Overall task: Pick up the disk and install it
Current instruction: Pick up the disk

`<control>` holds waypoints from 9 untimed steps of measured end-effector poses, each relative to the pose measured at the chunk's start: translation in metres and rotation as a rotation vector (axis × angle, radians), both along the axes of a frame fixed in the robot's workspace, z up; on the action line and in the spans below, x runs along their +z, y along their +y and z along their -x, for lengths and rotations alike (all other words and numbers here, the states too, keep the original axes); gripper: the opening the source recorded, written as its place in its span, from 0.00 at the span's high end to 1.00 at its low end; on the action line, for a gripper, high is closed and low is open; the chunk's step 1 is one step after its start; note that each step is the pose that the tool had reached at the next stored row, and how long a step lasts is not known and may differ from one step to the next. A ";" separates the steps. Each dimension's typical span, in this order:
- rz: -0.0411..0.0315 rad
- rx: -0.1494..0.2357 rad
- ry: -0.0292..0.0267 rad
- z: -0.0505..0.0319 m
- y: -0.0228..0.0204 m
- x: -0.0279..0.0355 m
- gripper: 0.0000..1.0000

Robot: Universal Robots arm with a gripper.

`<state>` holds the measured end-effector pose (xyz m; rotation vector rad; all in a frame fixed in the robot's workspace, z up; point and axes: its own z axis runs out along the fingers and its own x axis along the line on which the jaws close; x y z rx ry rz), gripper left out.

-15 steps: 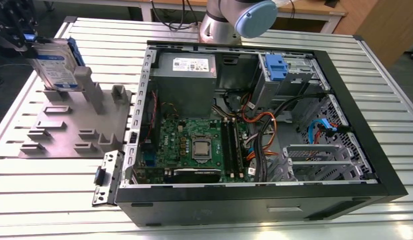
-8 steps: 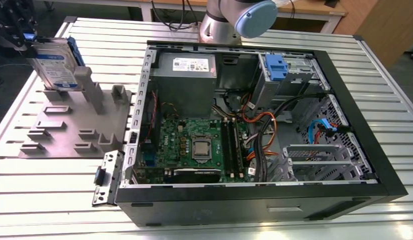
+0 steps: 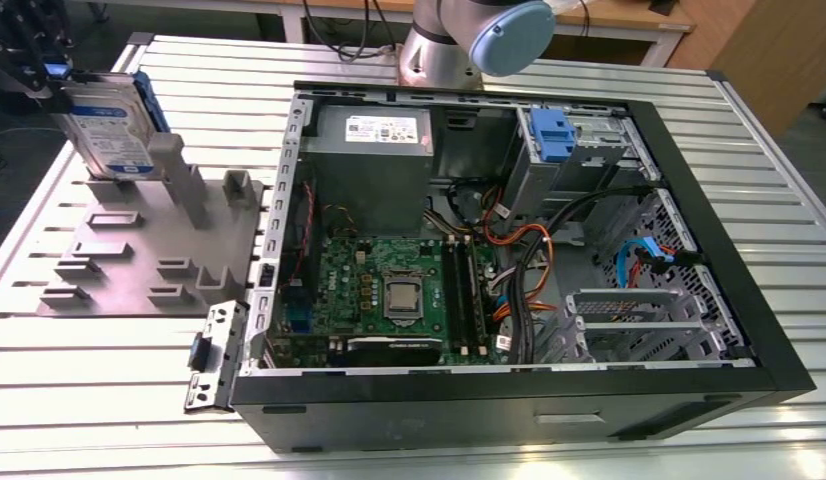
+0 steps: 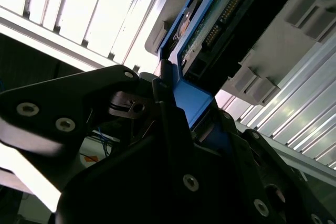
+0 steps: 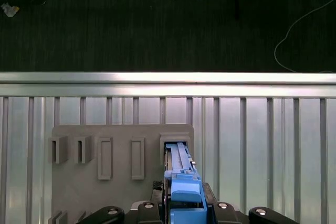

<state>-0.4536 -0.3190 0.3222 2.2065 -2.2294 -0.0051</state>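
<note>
The disk [image 3: 109,132], a silver-grey drive with a white-and-blue label in a blue bracket, stands upright at the far corner of the grey fixture [image 3: 120,270], on the exterior view's left. My gripper [image 3: 60,82] is at its top edge, shut on it. In the first wrist view the blue bracket edge of the disk [image 5: 181,179] sits between the fingers of the gripper [image 5: 182,207], its lower end in a fixture slot [image 5: 176,148]. The second wrist view shows a black finger [image 4: 168,114] pressed against the blue bracket of the disk [image 4: 191,98].
The open computer case [image 3: 773,330] lies on the slatted metal table [image 3: 120,400], on the exterior view's right of the fixture. Inside are a grey power supply [image 3: 373,150], a motherboard [image 3: 386,290], cables [image 3: 520,250] and a drive bay with a blue tab [image 3: 552,135]. The arm's base [image 3: 447,45] stands behind the case.
</note>
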 end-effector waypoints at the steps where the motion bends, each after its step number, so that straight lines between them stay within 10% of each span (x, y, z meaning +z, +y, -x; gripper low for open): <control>1: -0.0001 0.000 -0.0002 0.0000 0.0000 0.0004 0.64; 9: -0.0001 0.000 -0.0002 0.0000 0.0000 0.0064 0.64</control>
